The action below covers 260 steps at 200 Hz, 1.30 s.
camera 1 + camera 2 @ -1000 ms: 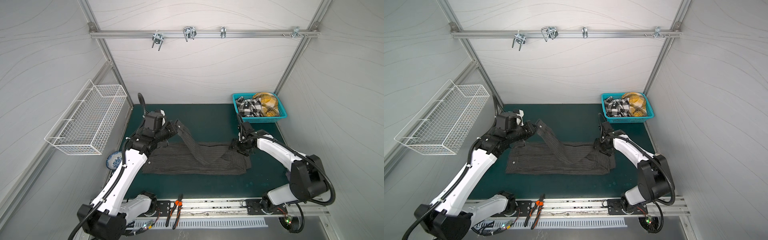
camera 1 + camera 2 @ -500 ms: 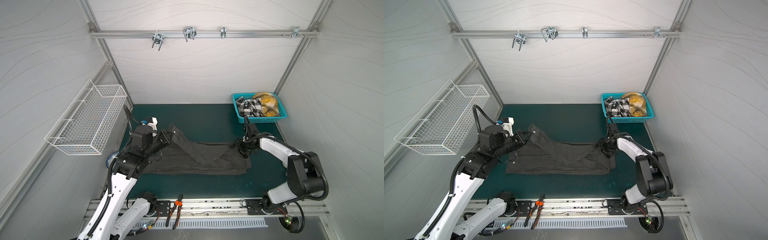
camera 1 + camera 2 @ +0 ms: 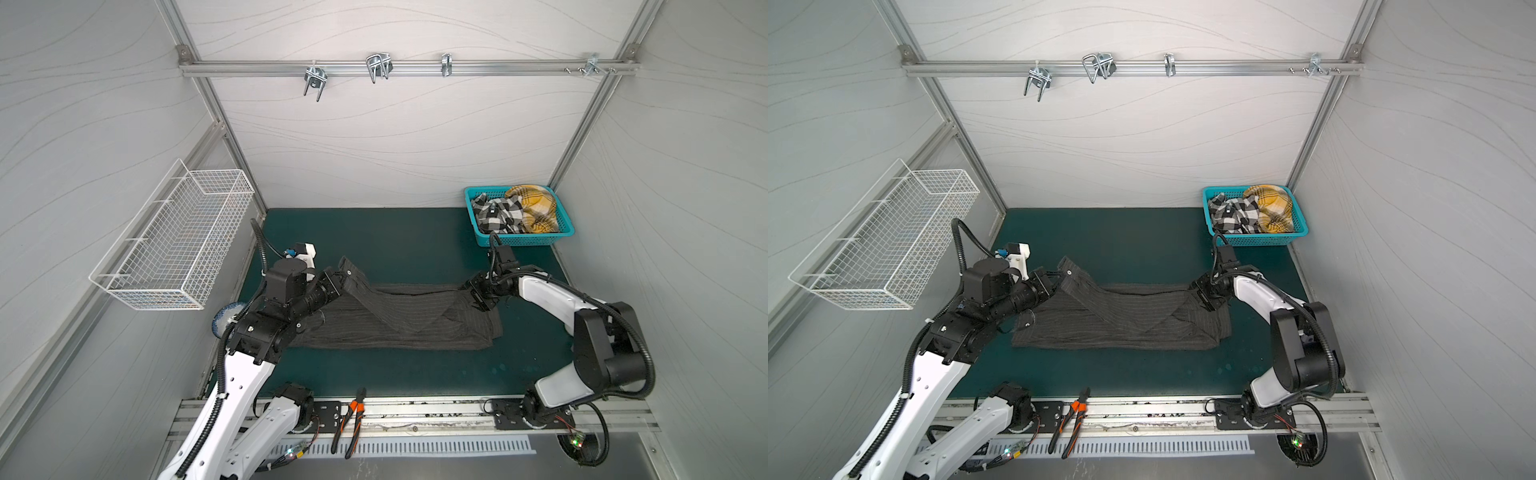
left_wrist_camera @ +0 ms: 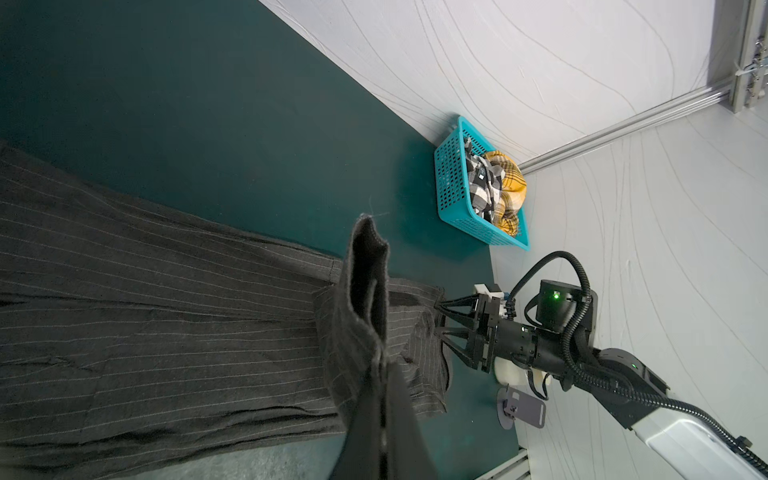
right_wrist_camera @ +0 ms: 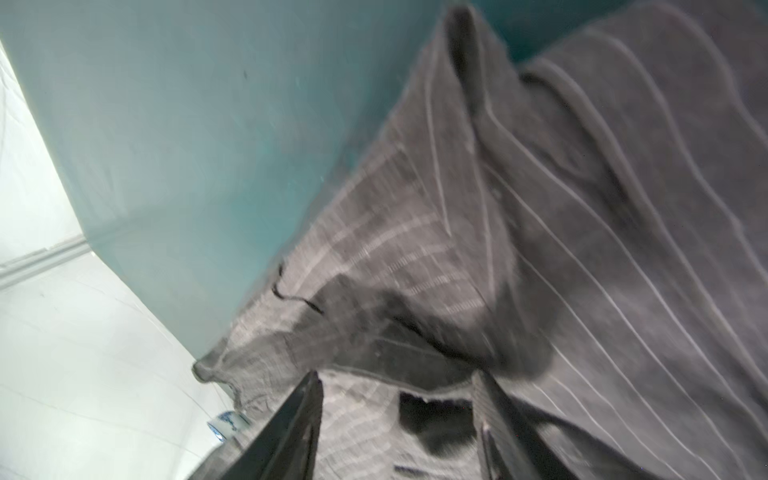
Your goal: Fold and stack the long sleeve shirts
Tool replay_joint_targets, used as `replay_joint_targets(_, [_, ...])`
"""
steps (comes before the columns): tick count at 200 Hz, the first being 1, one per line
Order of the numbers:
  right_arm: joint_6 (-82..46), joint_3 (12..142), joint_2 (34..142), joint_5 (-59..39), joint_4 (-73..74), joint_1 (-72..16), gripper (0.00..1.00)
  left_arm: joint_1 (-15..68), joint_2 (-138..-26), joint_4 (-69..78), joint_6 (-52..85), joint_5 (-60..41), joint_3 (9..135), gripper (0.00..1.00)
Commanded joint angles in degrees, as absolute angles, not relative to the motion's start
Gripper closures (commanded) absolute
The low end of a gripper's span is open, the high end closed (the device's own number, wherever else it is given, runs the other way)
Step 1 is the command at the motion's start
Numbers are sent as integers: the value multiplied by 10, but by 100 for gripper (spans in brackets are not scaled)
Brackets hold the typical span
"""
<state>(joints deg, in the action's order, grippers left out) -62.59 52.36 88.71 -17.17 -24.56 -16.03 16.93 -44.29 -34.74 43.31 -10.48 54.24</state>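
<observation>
Shirt [image 3: 399, 330] is a dark charcoal pinstripe and lies flat on the green mat [image 3: 395, 241], mid-table. Its long axis runs left to right, parallel to the front rail. I cannot tell which end is the collar.

One sleeve [image 3: 376, 301] crosses the body on a diagonal, from right of centre up to the far-left corner. Its cuff [image 3: 1071, 272] is raised off the mat.

Left gripper [image 3: 338, 283] is clamped tight on that cuff. Its forearm overhangs the shirt's left end and hides that edge in the top left view only.

Right gripper [image 4: 441, 322] is at the shirt's right end, at its far corner. The fingers [image 5: 291, 432] stand partly apart and straddle bunched cloth. The blurred wrist view does not show whether they pinch it.

Around:
- teal basket [image 3: 519, 240] of checked and yellow plaid clothes in the far-right corner, well apart from the shirt
- white wire basket [image 3: 174, 249] on the left wall
- orange-handled pliers [image 3: 351, 419] on the front rail
- blue-and-white dish [image 3: 224, 319] just beside the left arm
</observation>
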Motion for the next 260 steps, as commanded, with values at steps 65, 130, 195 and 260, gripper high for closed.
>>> replay_joint_targets(65, [-535, 600, 901, -134, -307, -177, 38, 170, -437, -388, 434, -37, 525, 100])
replay_joint_targets(130, [-240, 608, 858, 48, -406, -218, 34, 167, -499, -394, 462, -9, 513, 100])
replay_joint_targets(195, [-203, 660, 911, 156, -469, -324, 39, 124, -507, -395, 461, -30, 479, 100])
replay_joint_targets(260, [-179, 692, 988, 156, -454, -333, 53, 73, -512, -386, 449, -67, 452, 100])
